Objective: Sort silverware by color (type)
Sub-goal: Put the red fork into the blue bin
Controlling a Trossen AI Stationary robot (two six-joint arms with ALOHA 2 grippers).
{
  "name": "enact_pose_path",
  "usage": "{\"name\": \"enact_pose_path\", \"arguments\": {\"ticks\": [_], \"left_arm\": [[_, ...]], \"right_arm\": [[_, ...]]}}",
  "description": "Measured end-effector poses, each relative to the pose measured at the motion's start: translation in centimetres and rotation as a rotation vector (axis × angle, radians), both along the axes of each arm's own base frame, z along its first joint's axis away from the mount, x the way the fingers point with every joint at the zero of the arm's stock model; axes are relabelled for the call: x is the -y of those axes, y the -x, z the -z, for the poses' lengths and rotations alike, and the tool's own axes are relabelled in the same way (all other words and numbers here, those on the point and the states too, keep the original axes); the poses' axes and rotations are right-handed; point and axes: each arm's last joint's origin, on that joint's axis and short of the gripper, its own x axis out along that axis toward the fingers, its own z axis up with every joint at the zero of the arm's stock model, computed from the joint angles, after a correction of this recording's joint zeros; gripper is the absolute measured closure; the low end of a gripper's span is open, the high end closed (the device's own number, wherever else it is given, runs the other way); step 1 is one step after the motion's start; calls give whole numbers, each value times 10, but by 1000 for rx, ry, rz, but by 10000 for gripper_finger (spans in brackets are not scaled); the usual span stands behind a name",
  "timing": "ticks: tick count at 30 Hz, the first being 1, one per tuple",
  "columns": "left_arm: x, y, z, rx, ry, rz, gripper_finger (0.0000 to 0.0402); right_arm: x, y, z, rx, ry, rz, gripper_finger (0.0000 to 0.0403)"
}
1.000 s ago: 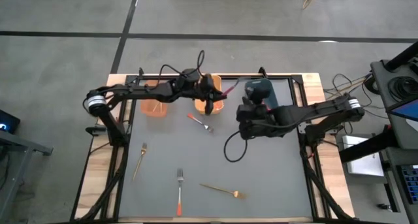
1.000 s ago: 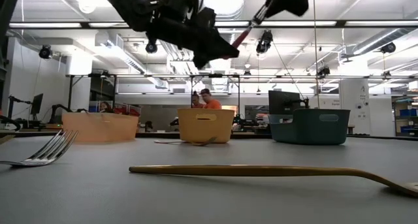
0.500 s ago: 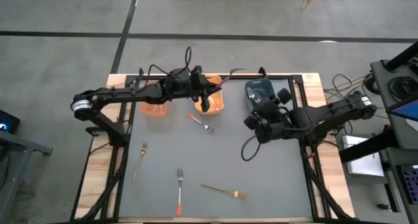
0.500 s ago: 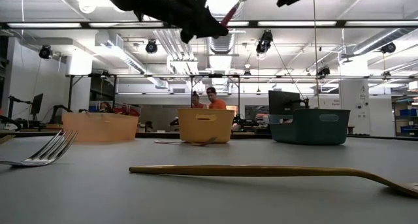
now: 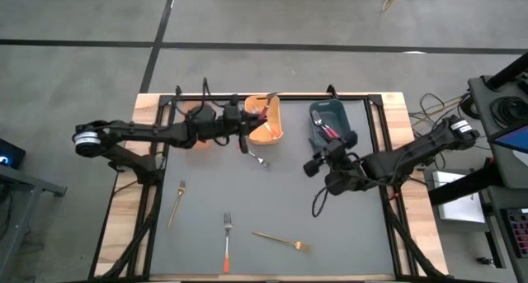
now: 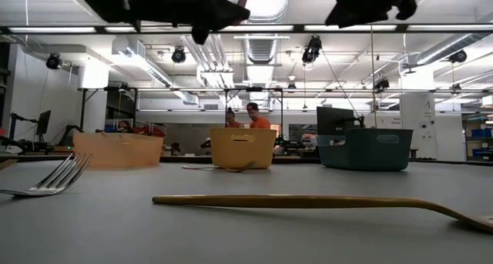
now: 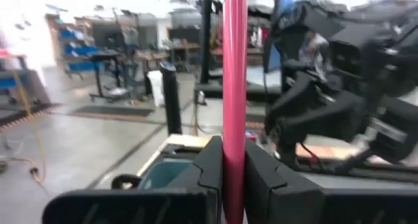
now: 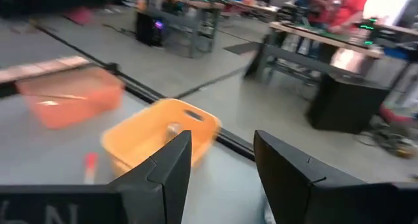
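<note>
The left gripper, pinching a pink fork, has pulled back from above the yellow bin toward the orange bin, while the right gripper, spread empty, has retreated from it, suggesting a handover just finished.

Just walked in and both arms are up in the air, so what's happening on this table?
The robot is sorting forks into bins. The left gripper is shut on a pink-handled fork, held up near the yellow-orange bin at the back. The right gripper is open and empty, near the dark teal bin. Still lying loose on the grey table: a gold fork, another gold fork, an orange-handled fork and a red-handled fork.
</note>
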Motion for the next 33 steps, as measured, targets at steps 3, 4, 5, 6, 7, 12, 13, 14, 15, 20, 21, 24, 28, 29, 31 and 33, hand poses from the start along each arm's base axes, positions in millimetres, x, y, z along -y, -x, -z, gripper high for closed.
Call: {"name": "enact_pose_path", "arguments": {"ticks": [3, 4, 5, 6, 7, 12, 13, 14, 15, 20, 21, 24, 28, 29, 31, 33], "left_arm": [[5, 4, 10, 41, -4, -50, 390], [7, 6, 13, 51, -5, -66, 390], [8, 6, 16, 60, -8, -81, 390], [9, 7, 18, 69, -12, -91, 390], [11, 8, 20, 73, -18, -92, 390], [17, 8, 24, 136, -44, -94, 390], [17, 7, 25, 153, -49, -92, 390], [18, 7, 26, 160, -52, -91, 390], [18, 6, 28, 166, -54, -90, 390], [18, 1, 37, 155, -83, -114, 390], [18, 0, 40, 141, -90, -131, 390], [16, -2, 48, 93, -120, -170, 390], [16, -2, 49, 89, -141, -176, 390], [16, -2, 49, 92, -145, -177, 390], [16, -2, 48, 99, -146, -178, 390], [16, -2, 48, 100, -147, -178, 390]], "right_arm": [[-5, -11, -5, 46, 3, -89, 246], [-6, -14, -7, 64, 7, -126, 246], [-7, -16, -9, 79, 14, -164, 246], [-8, -20, -12, 110, 19, -201, 246], [-9, -22, -15, 143, 26, -241, 246], [-7, -39, -23, 268, 93, -415, 246], [-6, -43, -22, 287, 107, -437, 246], [-5, -48, -21, 308, 120, -453, 246], [-3, -52, -19, 323, 138, -462, 246], [5, -68, -12, 401, 232, -407, 246], [7, -70, -11, 419, 247, -396, 246], [11, -77, -12, 436, 274, -370, 245], [17, -88, -19, 438, 283, -343, 245], [18, -90, -21, 440, 287, -336, 246], [22, -95, -27, 450, 297, -319, 245], [25, -99, -33, 457, 301, -305, 246]]}}
